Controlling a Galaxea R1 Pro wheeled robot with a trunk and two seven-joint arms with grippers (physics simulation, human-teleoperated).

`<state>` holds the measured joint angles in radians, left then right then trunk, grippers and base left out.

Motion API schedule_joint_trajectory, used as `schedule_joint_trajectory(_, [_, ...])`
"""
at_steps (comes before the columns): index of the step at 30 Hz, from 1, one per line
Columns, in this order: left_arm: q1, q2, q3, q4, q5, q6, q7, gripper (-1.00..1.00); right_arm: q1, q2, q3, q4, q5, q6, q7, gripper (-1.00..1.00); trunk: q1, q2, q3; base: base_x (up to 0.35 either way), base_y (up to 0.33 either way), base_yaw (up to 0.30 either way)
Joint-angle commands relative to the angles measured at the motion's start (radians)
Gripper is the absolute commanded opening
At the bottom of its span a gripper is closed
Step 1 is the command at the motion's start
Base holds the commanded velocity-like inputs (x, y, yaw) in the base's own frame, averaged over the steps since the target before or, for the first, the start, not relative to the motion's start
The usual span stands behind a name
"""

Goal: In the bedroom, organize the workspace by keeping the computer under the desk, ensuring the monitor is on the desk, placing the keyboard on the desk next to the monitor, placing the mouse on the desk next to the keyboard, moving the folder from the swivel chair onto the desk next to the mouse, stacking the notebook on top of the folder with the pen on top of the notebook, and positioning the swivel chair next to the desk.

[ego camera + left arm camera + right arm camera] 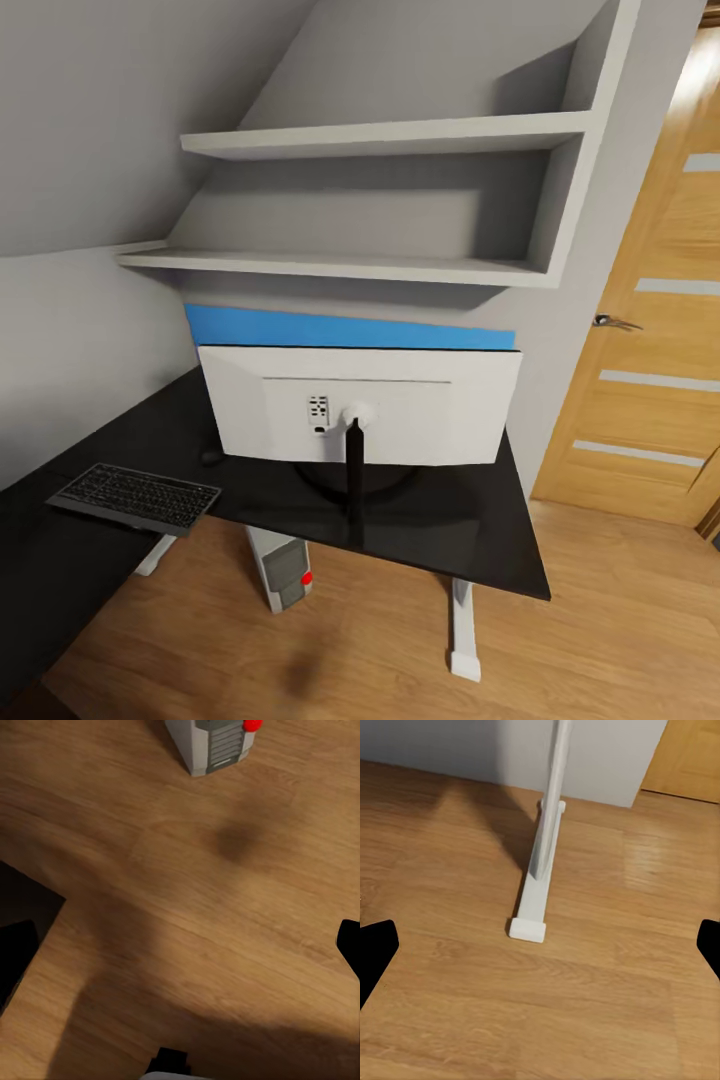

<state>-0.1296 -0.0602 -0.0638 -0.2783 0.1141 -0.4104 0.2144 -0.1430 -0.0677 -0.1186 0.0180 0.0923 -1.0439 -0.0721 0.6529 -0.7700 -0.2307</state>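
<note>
Wooden floor lies nearest me, across the bottom of the head view. Both wrist views look down on it; my left pincer and my right pincer show only dark tips at opposite frame edges, so each stands spread wide and holds nothing.

Next comes the black worktop, running from lower left to centre right. At lower left the keyboard lies flat, partly overhanging the near edge. I judge it light, stiff and thin, best pinched across a long edge where it overhangs. Under the worktop, bottom centre, stands the computer, grey with a red spot; I expect it is heavy and should stay put.

Mid-frame, the monitor stands with its white back to me; it looks top-heavy and fragile, so I would hold its black stand, not the panel. Beyond, grey shelves fill the top, and a wooden door stands at right.
</note>
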Motion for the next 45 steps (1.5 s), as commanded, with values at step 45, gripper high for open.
schedule_joint_trajectory(45, [-0.001,0.0,-0.008,0.001,0.01,-0.005,0.003,1.0,-0.001,0.001,-0.004,0.002,0.01,-0.003,-0.008,1.0,0.0,-0.001,-0.001,0.058,0.02,0.0])
